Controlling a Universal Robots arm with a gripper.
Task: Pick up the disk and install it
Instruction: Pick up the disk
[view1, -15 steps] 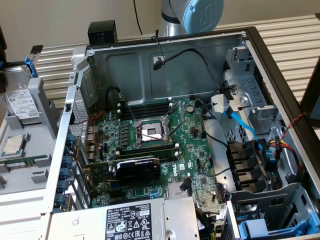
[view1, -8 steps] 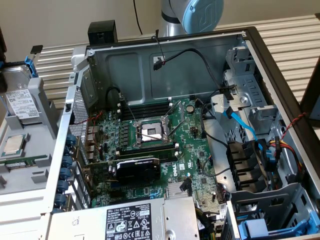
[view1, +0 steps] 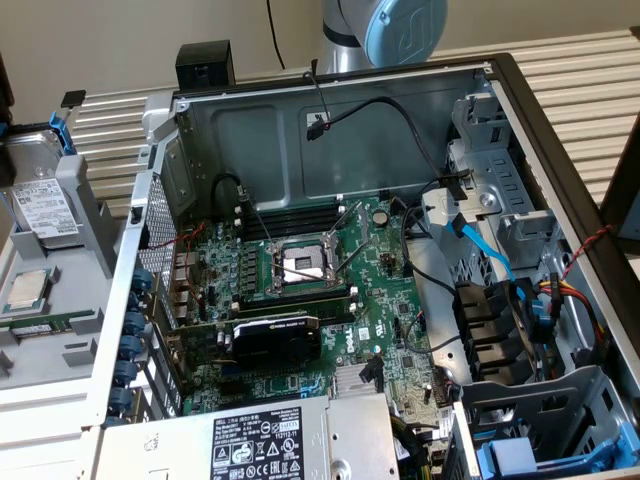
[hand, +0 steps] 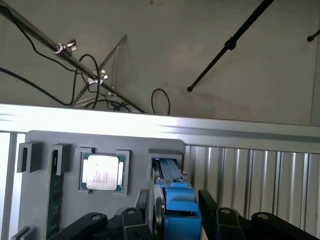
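My gripper (hand: 174, 206) has its jaws partway closed, pressing both faces of the disk (hand: 172, 185), which stands on edge in the holder (hand: 55, 137). In the exterior view the disk sits at ten o'clock of the case (view1: 330, 130). Its long axis runs roughly twelve-to-six and its label faces the camera.

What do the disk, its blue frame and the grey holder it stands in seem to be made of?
The disk: metal casing, dull silver sheen, with a white printed label, likely paper. Its frame: plastic, judging by the even, saturated blue and moulded shape. The holder: matte grey with blocky slots, probably plastic, though the look leaves that open.
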